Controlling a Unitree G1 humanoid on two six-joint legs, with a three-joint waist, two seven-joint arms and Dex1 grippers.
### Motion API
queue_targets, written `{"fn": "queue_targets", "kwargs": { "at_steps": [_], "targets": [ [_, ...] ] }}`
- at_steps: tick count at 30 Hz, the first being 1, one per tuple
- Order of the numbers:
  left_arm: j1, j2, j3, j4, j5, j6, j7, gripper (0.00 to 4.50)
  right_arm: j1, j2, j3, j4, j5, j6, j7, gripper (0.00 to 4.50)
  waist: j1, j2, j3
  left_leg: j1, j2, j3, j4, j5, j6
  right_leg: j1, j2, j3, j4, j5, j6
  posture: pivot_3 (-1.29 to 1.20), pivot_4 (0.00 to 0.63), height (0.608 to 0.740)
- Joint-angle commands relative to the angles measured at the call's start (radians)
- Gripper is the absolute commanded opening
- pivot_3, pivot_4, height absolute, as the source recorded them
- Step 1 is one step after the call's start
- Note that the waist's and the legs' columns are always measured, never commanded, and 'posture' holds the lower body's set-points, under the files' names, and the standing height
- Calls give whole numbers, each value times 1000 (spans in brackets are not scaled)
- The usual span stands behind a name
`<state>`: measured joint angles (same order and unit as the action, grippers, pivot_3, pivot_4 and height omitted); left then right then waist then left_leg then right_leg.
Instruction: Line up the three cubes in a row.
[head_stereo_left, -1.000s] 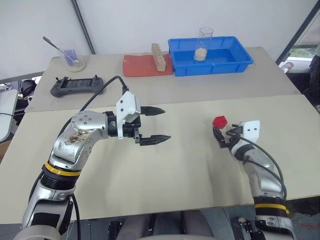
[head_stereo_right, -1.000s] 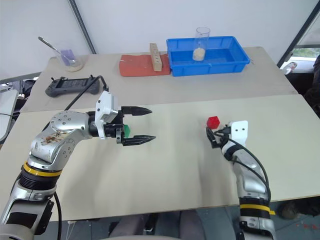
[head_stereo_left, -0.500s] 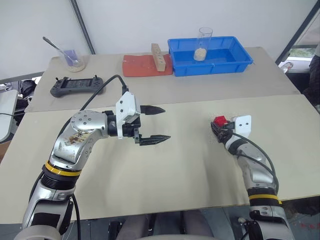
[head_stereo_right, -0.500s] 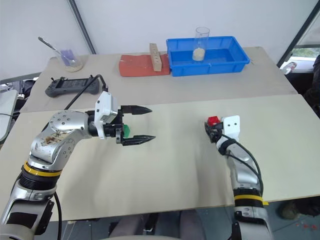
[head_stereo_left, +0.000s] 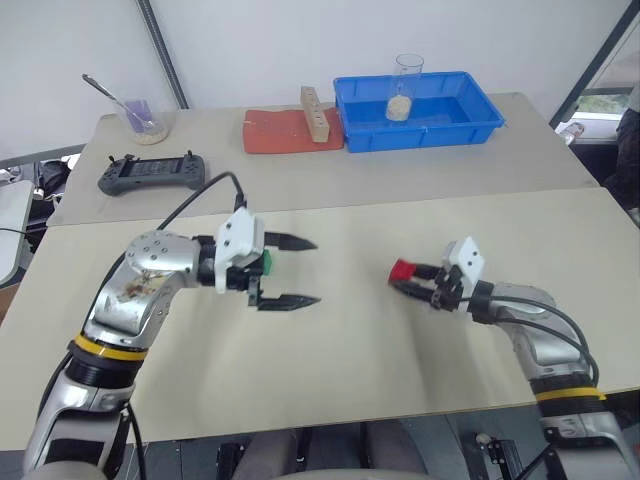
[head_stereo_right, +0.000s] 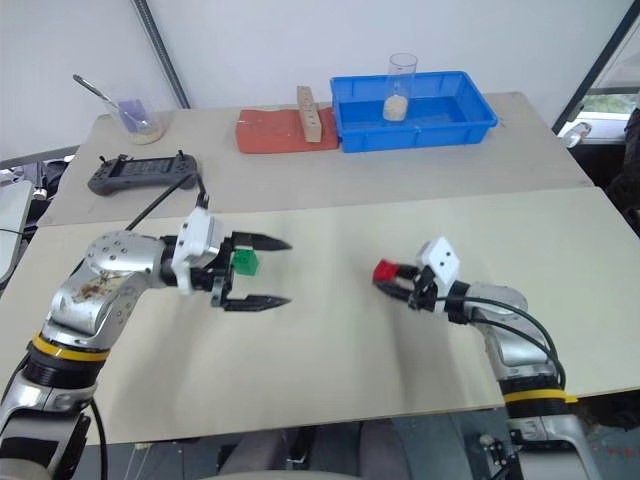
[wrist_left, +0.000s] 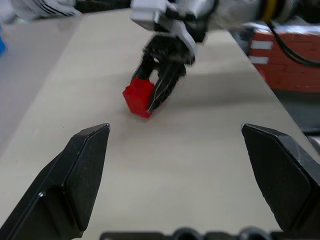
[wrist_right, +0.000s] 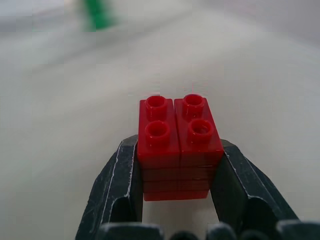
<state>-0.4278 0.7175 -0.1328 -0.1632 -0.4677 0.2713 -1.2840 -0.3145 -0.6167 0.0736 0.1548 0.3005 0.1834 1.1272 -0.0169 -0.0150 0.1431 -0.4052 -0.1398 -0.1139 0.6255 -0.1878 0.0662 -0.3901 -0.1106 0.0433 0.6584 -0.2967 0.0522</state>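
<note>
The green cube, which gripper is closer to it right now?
Left. The left gripper stands open right beside the green cube; the right gripper, shut on the red cube, is across the table.

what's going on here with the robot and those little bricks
The robot is lining up small plastic studded cubes on a tan table. Its right gripper is shut on the red studded cube, held over the middle of the table with its fingers clamping two opposite sides. The left gripper is open, holding nothing, with the green studded cube beside it.
</note>
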Motion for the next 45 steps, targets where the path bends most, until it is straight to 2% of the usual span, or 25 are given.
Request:
{"fn": "queue_targets", "kwargs": {
  "at_steps": [1, 6, 16, 18, 24, 29, 32, 35, 41, 45],
  "targets": [
    [45, 34, 24, -21, 12, -67, -54, 4500, -59, -29, 52, 76, -5, -112, 194, 1446, 2, 0, 0, 0, 0, 0, 0, 0, 0, 0, 0, 0, -1, 0, 0, 0, 150, 740],
    [102, 53, 43, -94, -7, -65, -48, 4500, -196, -29, 105, 308, -76, -299, 346, 1446, 4, 0, 1, 0, 0, 0, 0, 0, 0, 1, -1, 0, -1, 0, 0, 0, 150, 740],
    [118, 50, 41, -148, 4, -38, 4, 4500, -453, -12, 151, 719, -195, -521, 481, 1446, 5, 0, 1, 0, 0, 0, 1, 0, 0, 1, 0, -1, -1, 0, -1, 0, 150, 740],
    [115, 51, 37, -159, 0, -24, 9, 4500, -483, -6, 156, 771, -209, -534, 486, 2552, 5, 0, 1, 1, 0, 0, 1, 0, 0, 1, 0, -1, -1, 0, -1, 0, 150, 740],
    [119, 51, 35, -183, -4, 4, 14, 4500, -526, -14, 151, 866, -252, -589, 484, 4468, 3, 0, 1, 1, 0, 0, 1, 0, 0, 1, 0, 0, 0, 1, -1, 0, 150, 740],
    [119, 44, 31, -179, 1, 10, 21, 4500, -545, -32, 139, 897, -266, -604, 485, 4468, 3, 0, 1, 1, 0, 0, 1, 0, 0, 0, 0, 0, 1, 1, -1, 0, 150, 740],
    [140, 38, 55, -164, 12, 19, 66, 4500, -536, -57, 109, 860, -238, -570, 487, 4468, 6, 0, 2, 1, 0, 0, 1, 0, 0, 1, 0, -1, 1, 1, -1, 0, 150, 740],
    [212, 13, 117, -184, 8, 45, 179, 4500, -491, -102, 40, 750, -171, -487, 450, 4468, 6, 1, 2, 0, 0, 0, 1, 0, 0, 0, -1, 0, 1, 1, -1, 0, 150, 740],
    [435, -113, 212, -280, 72, 9, 450, 4500, -231, -264, -109, 273, -24, -205, 387, 4468, 13, 2, 2, -1, 0, 0, 1, -2, 0, -3, -2, 0, 4, 1, -1, 0, 150, 740],
    [500, -235, 245, -264, 149, -26, 642, 4500, -157, -291, -162, -48, 80, 58, 271, 4468, 14, 3, 3, -2, 1, 3, 2, -5, -4, -3, -4, 1, 2, 1, -1, 0, 150, 740]
  ]
}}
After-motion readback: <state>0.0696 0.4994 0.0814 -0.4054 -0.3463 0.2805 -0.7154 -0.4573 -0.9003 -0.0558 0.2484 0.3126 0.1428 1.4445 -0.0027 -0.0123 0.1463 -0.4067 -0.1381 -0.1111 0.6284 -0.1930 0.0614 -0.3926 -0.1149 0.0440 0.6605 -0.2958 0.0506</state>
